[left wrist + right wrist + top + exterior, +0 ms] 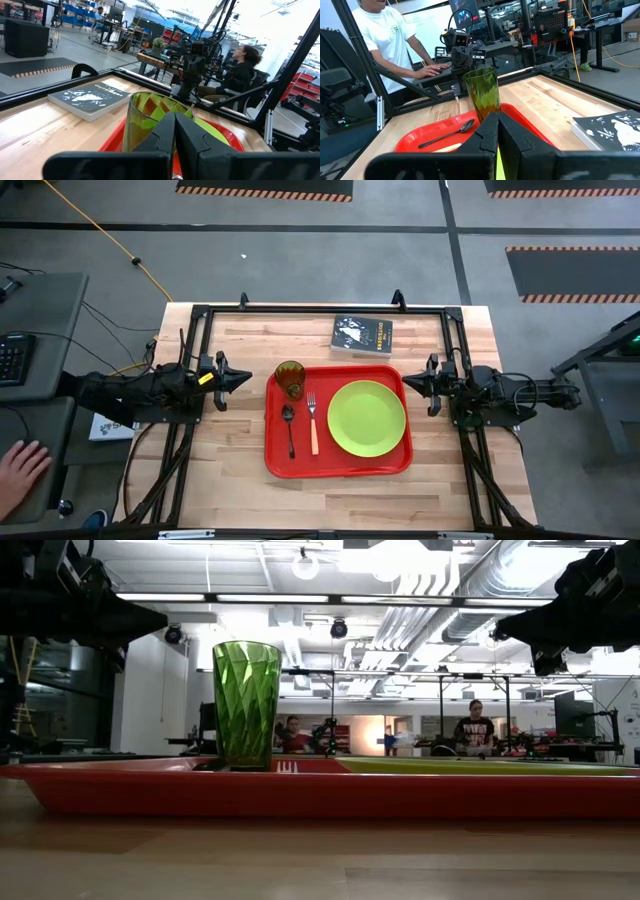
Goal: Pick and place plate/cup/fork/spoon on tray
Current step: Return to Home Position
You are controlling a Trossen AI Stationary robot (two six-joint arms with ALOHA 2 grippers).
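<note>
The red tray (pixel 275 460) lies in the middle of the table. On it rest the lime-green plate (pixel 367 418) at the right, the green cup (pixel 291 379) upright at the far left corner, the dark spoon (pixel 289 427) and the orange-handled fork (pixel 313 424) side by side. My left gripper (pixel 246 379) hovers shut left of the tray. My right gripper (pixel 406 383) hovers shut right of the tray. Both are empty. The cup also shows in the left wrist view (pixel 145 117) and the right wrist view (pixel 483 92).
A black book (pixel 362 335) lies on the table beyond the tray's far edge. A black frame (pixel 300 310) runs round the table. A person's hand (pixel 20 470) rests off the table's left. People sit in the room beyond.
</note>
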